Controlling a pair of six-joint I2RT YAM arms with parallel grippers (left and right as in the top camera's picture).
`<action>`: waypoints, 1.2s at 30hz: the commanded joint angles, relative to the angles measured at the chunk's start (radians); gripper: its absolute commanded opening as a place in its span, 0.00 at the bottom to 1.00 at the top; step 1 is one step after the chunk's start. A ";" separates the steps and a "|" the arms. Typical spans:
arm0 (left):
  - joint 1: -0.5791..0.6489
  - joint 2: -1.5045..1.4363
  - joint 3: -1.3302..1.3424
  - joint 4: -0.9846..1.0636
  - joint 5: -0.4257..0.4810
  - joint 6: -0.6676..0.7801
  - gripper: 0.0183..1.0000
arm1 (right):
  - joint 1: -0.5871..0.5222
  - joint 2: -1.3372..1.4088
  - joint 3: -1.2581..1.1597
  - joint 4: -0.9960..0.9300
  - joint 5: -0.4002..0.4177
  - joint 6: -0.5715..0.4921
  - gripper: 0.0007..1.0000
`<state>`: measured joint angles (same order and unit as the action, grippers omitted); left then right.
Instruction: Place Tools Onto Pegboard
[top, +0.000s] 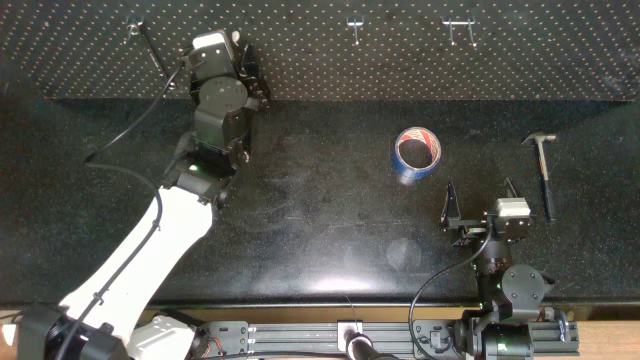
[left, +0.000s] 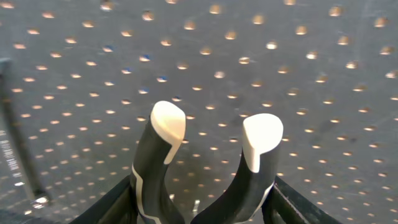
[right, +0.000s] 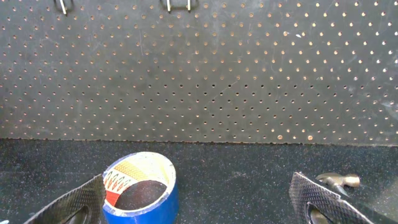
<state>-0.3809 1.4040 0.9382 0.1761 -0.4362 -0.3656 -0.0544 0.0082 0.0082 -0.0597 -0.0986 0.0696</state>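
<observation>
A pair of pliers with black handles and white handle tips (left: 168, 124) sits between the fingers (left: 115, 199) of my left gripper (left: 202, 202), which is shut on it. The handles point at the pegboard (left: 298, 68), close in front of it. From above, the left gripper (top: 250, 80) is at the pegboard's (top: 400, 70) lower edge at the upper left. A blue tape roll (top: 417, 152) and a hammer (top: 543, 165) lie on the black table. My right gripper (top: 480, 203) stands open near the front, just short of the tape roll (right: 140, 186), with the hammer head (right: 336, 180) off to one side.
A slim dark tool (top: 150, 45) hangs on the pegboard left of the left gripper, and its shaft (left: 15, 149) shows beside the pliers. Two bare metal hooks (top: 355, 28) (top: 460, 30) stick out of the board farther right. The table's middle (top: 320, 200) is bare.
</observation>
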 joint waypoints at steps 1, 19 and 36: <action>0.001 0.016 0.005 0.030 0.049 0.008 0.01 | -0.004 -0.007 -0.004 -0.003 0.002 -0.003 0.97; 0.034 0.137 0.005 0.254 0.018 0.146 0.01 | -0.004 -0.007 -0.004 -0.003 0.002 -0.003 0.97; 0.034 0.222 0.005 0.243 0.018 0.146 0.84 | -0.004 -0.007 -0.004 -0.003 0.002 -0.003 0.98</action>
<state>-0.3523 1.6180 0.9367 0.4156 -0.4023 -0.2302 -0.0544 0.0082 0.0082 -0.0597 -0.0986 0.0692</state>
